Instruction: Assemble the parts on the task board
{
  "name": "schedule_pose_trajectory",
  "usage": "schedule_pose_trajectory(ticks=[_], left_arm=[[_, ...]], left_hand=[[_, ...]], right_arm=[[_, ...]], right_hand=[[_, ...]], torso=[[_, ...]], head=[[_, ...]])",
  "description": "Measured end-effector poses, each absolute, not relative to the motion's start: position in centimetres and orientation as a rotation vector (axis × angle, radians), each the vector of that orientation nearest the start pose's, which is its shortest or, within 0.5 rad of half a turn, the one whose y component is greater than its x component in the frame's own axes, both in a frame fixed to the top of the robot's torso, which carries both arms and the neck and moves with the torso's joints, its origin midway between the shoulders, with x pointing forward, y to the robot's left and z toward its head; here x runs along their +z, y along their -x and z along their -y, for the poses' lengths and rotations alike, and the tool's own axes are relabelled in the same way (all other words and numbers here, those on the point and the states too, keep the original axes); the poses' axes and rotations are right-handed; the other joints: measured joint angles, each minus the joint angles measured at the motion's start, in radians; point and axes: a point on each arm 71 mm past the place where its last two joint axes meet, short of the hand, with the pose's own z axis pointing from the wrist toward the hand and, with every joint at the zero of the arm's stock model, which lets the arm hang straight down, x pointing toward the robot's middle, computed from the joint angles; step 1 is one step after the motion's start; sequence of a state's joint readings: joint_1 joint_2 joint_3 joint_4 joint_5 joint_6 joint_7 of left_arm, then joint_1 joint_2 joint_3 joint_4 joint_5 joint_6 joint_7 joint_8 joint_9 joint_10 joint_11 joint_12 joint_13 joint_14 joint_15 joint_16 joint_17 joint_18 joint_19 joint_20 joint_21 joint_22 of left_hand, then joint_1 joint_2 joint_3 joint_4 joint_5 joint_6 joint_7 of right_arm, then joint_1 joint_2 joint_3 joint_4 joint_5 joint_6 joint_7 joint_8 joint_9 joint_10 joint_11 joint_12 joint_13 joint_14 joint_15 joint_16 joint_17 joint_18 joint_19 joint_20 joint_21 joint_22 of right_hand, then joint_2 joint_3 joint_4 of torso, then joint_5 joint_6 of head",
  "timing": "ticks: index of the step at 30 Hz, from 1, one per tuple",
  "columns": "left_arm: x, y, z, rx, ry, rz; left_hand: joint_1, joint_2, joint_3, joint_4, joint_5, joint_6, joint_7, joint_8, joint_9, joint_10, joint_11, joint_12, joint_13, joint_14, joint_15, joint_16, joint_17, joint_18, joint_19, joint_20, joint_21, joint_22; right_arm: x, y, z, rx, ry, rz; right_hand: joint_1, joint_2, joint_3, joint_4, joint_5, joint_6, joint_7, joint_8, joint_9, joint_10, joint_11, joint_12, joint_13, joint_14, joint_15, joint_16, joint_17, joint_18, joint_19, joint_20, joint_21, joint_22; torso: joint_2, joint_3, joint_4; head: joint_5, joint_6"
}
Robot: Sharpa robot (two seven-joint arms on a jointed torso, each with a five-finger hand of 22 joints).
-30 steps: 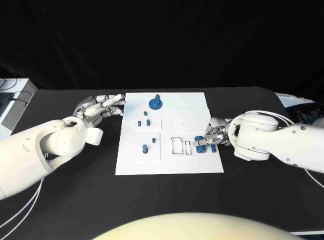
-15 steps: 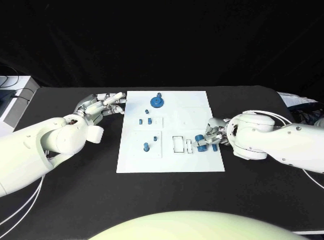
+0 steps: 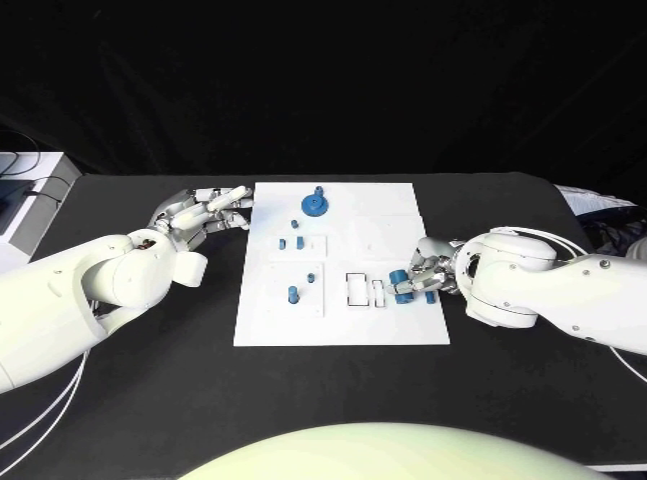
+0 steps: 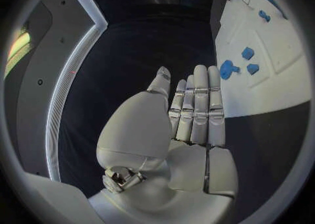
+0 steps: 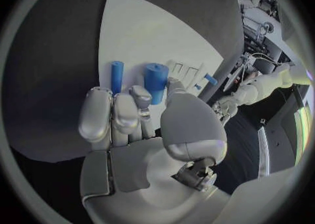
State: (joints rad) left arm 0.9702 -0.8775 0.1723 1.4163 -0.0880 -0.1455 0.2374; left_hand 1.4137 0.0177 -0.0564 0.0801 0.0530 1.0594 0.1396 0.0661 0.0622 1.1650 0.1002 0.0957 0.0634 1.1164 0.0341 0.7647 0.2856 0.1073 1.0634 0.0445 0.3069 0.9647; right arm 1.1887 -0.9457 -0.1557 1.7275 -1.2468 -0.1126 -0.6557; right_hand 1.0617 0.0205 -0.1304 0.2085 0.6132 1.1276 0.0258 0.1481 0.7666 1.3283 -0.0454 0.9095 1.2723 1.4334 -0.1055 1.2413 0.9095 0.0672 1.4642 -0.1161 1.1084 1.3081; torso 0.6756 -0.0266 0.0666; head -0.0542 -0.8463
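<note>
Right robot hand (image 3: pixel 427 272) closed around one blue peg (image 5: pixel 155 82); another lies just ahead of fingertips, long axis along the fingers. Left robot hand (image 3: pixel 196 217) open, far off.

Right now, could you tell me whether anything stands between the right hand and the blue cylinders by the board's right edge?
Nothing visible does. The right hand sits directly at the blue cylinders on the task board, its fingertips against them.

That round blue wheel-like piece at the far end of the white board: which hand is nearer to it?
The left hand. It hovers open just off the task board beside the round blue piece. The right hand is further down the board's opposite edge, at two blue cylinders.
</note>
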Motion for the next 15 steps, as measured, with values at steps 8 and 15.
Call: schedule_pose_trajectory(ticks=[8,15], left_arm=[[-23.1,-48.7,-25.6,-1.506,1.273,-1.534],[-23.2,-48.7,-25.6,-1.509,1.272,-1.537]], left_hand=[[0.000,0.000,0.000,0.000,0.000,0.000,0.000,0.000,0.000,0.000,0.000,0.000,0.000,0.000,0.000,0.000,0.000,0.000,0.000,0.000,-0.004,0.000],[0.000,0.000,0.000,0.000,0.000,0.000,0.000,0.000,0.000,0.000,0.000,0.000,0.000,0.000,0.000,0.000,0.000,0.000,0.000,0.000,-0.004,0.000]], right_arm=[[-22.2,-42.5,22.0,0.323,-0.297,-2.171],[-21.2,-42.4,20.9,0.393,-0.364,-2.177]], right_hand=[[-0.013,-0.013,0.037,0.036,0.000,0.002,-0.002,0.014,0.019,0.000,0.000,0.000,0.000,0.000,0.000,0.000,0.000,-0.001,0.000,0.000,0.000,0.000],[-0.026,-0.019,0.045,0.027,-0.017,0.002,-0.002,0.018,0.018,0.000,0.000,0.000,0.000,0.000,0.000,0.000,0.000,-0.001,0.000,0.000,0.000,0.000]], torso=[[0.000,0.0000,0.0002],[-0.001,-0.0012,0.0008]], head=[[0.003,-0.001],[0.004,-0.002]])
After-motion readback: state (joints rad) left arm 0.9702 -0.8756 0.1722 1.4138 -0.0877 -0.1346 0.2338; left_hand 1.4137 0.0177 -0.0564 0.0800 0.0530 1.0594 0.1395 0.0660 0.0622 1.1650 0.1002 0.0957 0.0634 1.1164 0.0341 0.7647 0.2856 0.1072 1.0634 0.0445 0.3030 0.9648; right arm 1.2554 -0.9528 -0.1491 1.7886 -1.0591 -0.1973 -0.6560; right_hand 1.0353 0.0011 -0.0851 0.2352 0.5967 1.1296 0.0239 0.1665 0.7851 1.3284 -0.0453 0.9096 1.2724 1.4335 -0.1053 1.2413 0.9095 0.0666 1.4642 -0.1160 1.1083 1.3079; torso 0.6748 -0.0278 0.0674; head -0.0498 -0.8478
